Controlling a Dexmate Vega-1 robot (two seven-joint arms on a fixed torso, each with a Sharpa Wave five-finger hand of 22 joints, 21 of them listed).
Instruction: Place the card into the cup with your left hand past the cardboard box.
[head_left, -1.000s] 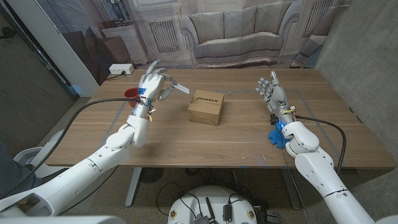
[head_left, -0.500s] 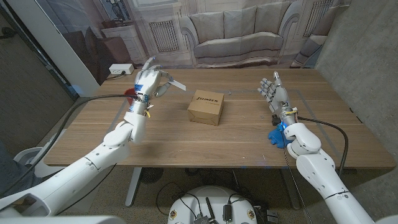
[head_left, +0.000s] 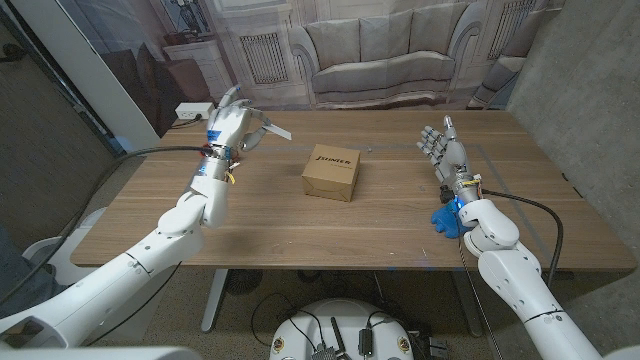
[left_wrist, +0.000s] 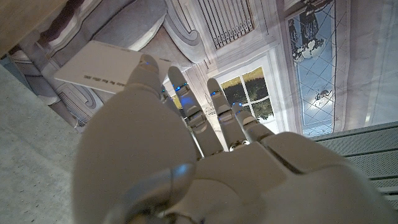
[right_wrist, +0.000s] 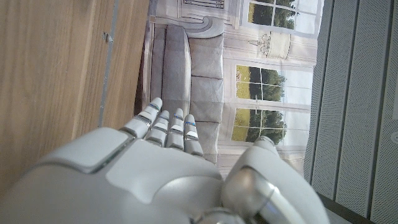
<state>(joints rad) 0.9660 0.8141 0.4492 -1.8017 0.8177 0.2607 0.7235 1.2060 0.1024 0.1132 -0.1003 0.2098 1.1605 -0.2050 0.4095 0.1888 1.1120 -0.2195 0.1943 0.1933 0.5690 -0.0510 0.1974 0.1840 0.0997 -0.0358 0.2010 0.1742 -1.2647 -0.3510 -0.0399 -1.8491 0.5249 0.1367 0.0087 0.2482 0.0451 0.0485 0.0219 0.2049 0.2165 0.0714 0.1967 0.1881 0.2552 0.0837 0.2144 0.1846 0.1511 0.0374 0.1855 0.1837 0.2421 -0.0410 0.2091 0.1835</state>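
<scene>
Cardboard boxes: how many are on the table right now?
1. The cardboard box sits near the table's middle, between the two arms, right of the left hand holding the card. None other shows; something behind the left arm could be hidden.

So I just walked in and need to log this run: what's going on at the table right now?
The robot's left hand holds a white card up over the far left part of the wooden table, pinched at one end so it sticks out toward the middle. A cardboard box sits mid-table. The right hand holds nothing, its fingers apart, raised over the right side near a blue object. The card is not yet in any cup.
</scene>
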